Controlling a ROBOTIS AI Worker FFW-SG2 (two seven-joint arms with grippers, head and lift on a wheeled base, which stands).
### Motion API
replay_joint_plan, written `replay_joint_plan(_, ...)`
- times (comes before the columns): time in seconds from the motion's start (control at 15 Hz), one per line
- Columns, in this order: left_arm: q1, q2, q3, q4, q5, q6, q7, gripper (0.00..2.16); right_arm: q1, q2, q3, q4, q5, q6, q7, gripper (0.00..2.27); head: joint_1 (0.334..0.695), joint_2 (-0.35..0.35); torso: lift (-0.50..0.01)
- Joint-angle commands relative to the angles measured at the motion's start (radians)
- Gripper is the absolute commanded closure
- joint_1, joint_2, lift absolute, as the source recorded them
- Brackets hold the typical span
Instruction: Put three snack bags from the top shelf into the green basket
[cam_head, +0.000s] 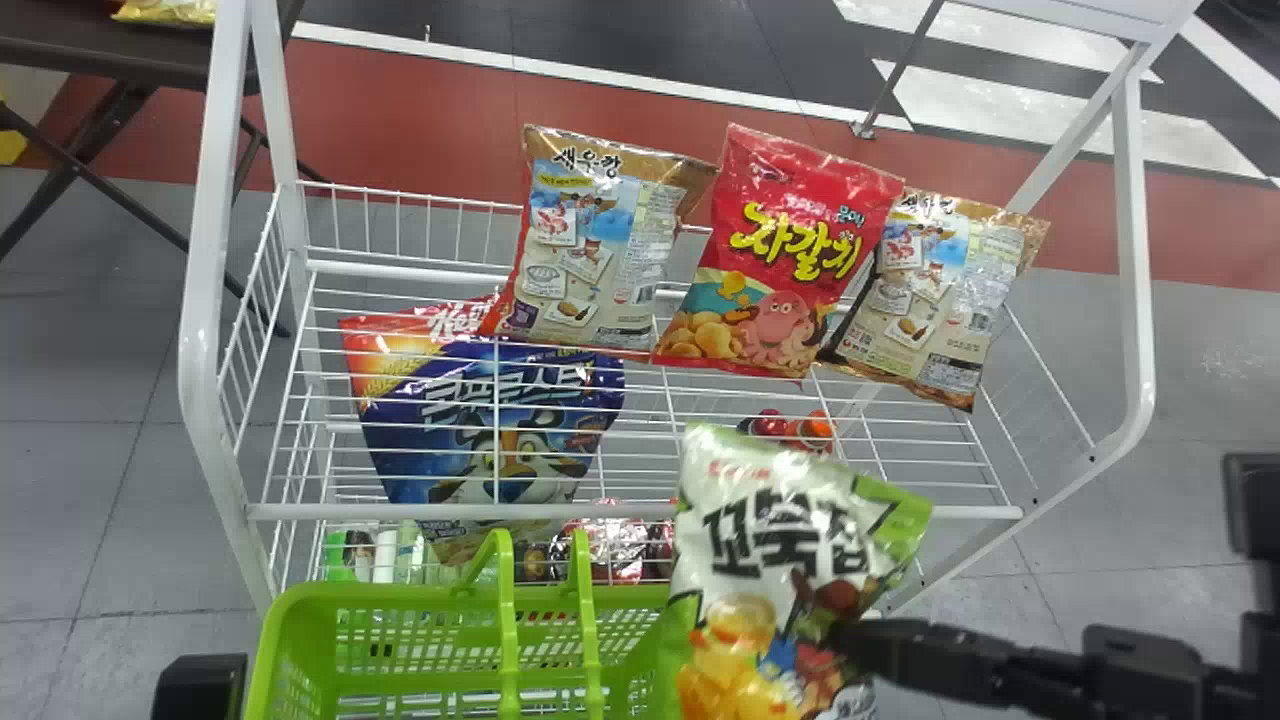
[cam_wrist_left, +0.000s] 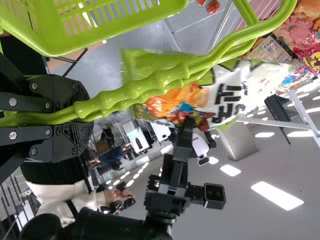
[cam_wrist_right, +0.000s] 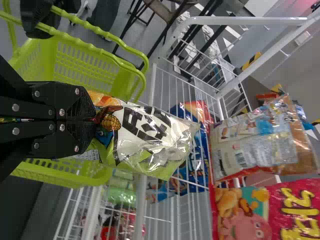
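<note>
1. Step in hand, my reading: carrying a bag to the basket. My right claw (cam_head: 852, 640) is clamped on the lower part of a white-and-green snack bag (cam_head: 760, 560), its printed top end pointing up toward the rack.
2. My left claw (cam_wrist_left: 82, 117) is closed round the handles (cam_wrist_left: 135, 97) of the green basket (cam_head: 460, 592), which sits before the front of the rack. The handles are raised.
3. On the top shelf (cam_head: 400, 512): a brown bag (cam_head: 595, 255), a red bag (cam_head: 780, 260) and a second brown bag (cam_head: 935, 290), side by side. A blue bag (cam_head: 500, 390) shows through the wires; I cannot tell which tier bears it.
4. Bag position: in the head view it overlaps the basket's right part. Cannot tell whether it is fully over the opening — height above the rim is unclear.
5. Next move, as I judge it: bring the bag inward past the handles, lower it below the rim, then part the right claw. Left claw should keep its grip meanwhile.
6. Risk: the loose wrapper may catch a handle or fold over the rim — go slowly. Tally inside the basket: cannot tell.
</note>
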Motion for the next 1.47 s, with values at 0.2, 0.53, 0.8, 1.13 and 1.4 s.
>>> replay_joint_plan(0.2,0.015,-0.005,-0.003,-0.012,0.004,0.000,-0.006,1.69,0.037,0.013,0.329,0.062,0.167,0.008,-0.027,2.16,0.695,-0.350,-0.047)
replay_joint_plan(0.53,0.046,-0.005,-0.006,-0.037,0.003,-0.003,-0.023,1.69,0.000,-0.010,0.641,0.183,0.328,-0.003,-0.113,2.16,0.695,-0.350,-0.047)
replay_joint_plan(0.8,0.071,-0.004,-0.007,-0.061,0.003,-0.003,-0.028,1.69,-0.017,-0.011,0.756,0.298,0.405,-0.319,-0.113,2.16,0.695,-0.350,-0.047)
replay_joint_plan(1.13,0.081,-0.004,-0.013,-0.067,-0.002,-0.010,-0.028,1.69,-0.026,-0.042,0.845,0.315,0.558,-0.356,-0.194,0.36,0.695,-0.350,-0.047)
replay_joint_plan(1.4,0.094,-0.005,-0.013,-0.063,-0.007,-0.037,-0.031,1.69,0.000,-0.041,0.728,0.190,0.466,-0.230,-0.154,0.05,0.695,-0.350,-0.047)
